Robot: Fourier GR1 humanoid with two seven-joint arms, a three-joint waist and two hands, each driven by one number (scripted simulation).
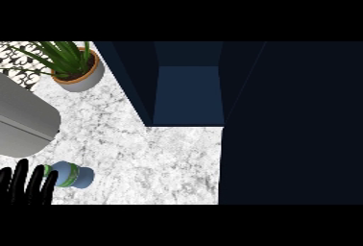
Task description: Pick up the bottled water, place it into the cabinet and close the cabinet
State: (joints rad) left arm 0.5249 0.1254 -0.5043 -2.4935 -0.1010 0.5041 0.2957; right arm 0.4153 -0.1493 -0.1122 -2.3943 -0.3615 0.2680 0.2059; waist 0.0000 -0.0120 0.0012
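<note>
My left hand (25, 185) shows in the lower left corner of the frame, fingers straight and upright, holding nothing; the bottled water (72, 175) stands upright on the marble counter (163, 158) just right of those fingers, so close that I cannot tell whether they touch; the cabinet (188, 93) stands open in the upper middle, its blue inner floor showing; its dark door (291, 125) fills the right side; a potted plant (74, 67) sits upper left, with a grey appliance (21, 120) below it at the left edge.
</note>
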